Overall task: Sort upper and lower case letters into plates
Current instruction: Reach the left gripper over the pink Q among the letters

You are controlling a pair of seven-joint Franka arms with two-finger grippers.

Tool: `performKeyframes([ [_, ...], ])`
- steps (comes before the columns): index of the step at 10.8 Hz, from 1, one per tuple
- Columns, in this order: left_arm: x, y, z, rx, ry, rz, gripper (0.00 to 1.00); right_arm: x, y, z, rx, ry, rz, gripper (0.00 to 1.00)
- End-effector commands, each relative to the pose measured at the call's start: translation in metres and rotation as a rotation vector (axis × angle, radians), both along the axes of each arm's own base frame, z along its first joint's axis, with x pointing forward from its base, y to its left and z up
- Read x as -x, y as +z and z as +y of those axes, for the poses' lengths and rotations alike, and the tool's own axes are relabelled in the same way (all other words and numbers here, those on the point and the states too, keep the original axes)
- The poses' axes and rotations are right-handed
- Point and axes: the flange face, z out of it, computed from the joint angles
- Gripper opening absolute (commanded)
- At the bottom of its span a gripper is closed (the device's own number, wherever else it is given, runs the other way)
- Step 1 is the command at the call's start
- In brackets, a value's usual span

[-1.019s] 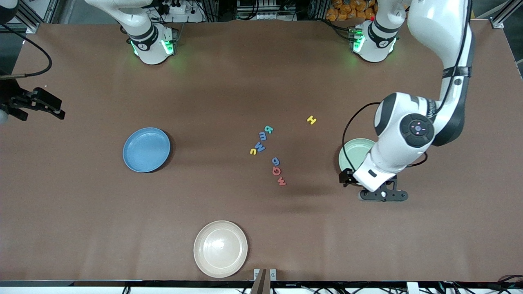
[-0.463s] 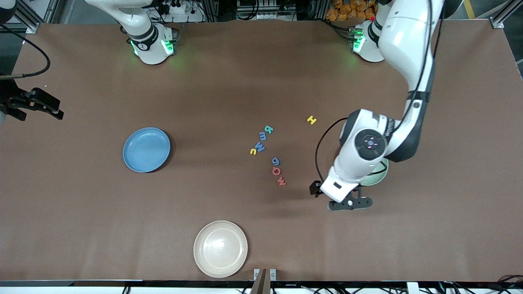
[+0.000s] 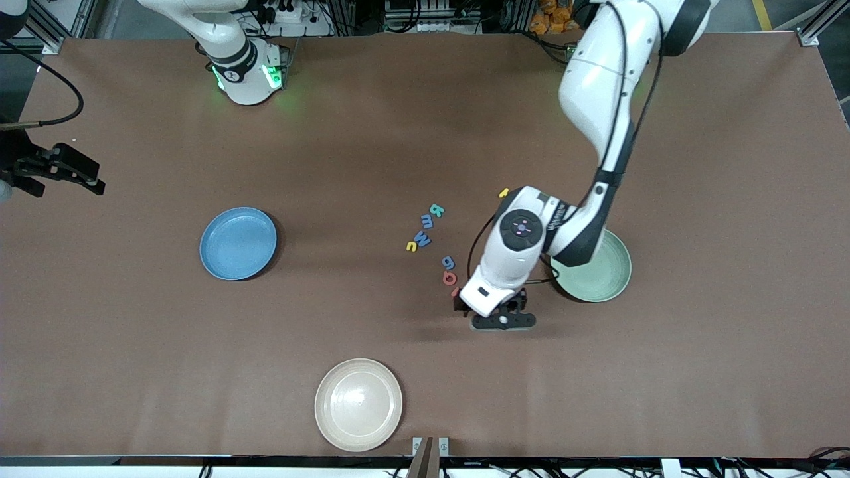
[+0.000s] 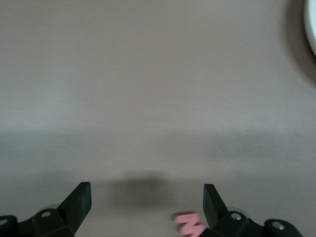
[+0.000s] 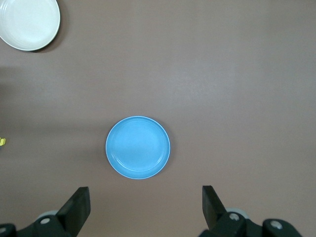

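Several small letters lie mid-table: a teal one (image 3: 437, 211), two blue ones (image 3: 425, 230), a yellow one (image 3: 412, 246), another blue one (image 3: 449, 261) and a red ring-shaped one (image 3: 449, 278). The left arm hides most of a red-pink letter (image 4: 189, 224) and of a yellow one (image 3: 503, 192). My left gripper (image 3: 503, 321) (image 4: 146, 202) hangs open and holds nothing, low over the table beside that red-pink letter. The blue plate (image 3: 238, 243) (image 5: 138, 147) lies toward the right arm's end, the pale green plate (image 3: 597, 272) toward the left arm's end. My right gripper (image 3: 66, 179) (image 5: 145, 205) waits open, high over the table's edge.
A cream plate (image 3: 358, 405) (image 5: 28, 22) lies near the table's front edge, closer to the camera than the letters. The left arm's forearm stretches over the table between the green plate and the letters. Bare brown tabletop (image 3: 730, 332) surrounds the plates.
The left arm has swung from over the green plate toward the letters, so the plate now shows. It now covers most of the yellow and red-pink letters. The right arm has not moved.
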Motion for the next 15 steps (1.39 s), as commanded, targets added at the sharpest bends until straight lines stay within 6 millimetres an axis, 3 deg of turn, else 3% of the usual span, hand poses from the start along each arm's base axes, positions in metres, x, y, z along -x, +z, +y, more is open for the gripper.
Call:
performKeyframes([
  [1, 0.018, -0.036, -0.038, -0.019, -0.041, -0.035, 1.0, -0.001, 0.001, 0.001, -0.015, -0.005, -0.005, 1.0],
  [2, 0.033, -0.049, -0.055, -0.026, -0.062, -0.023, 1.0, -0.001, 0.001, 0.001, -0.015, -0.005, -0.005, 1.0],
  [5, 0.05, -0.049, -0.077, 0.009, 0.013, -0.003, 1.0, -0.001, 0.0, 0.001, -0.015, -0.005, -0.002, 1.0],
  [12, 0.062, -0.063, -0.065, -0.037, 0.098, 0.138, 1.0, -0.002, -0.001, 0.0, -0.015, -0.007, 0.0, 1.0],
  [15, 0.067, -0.057, -0.066, -0.057, 0.109, 0.179, 1.0, -0.002, -0.002, -0.001, -0.015, -0.007, 0.001, 1.0],
])
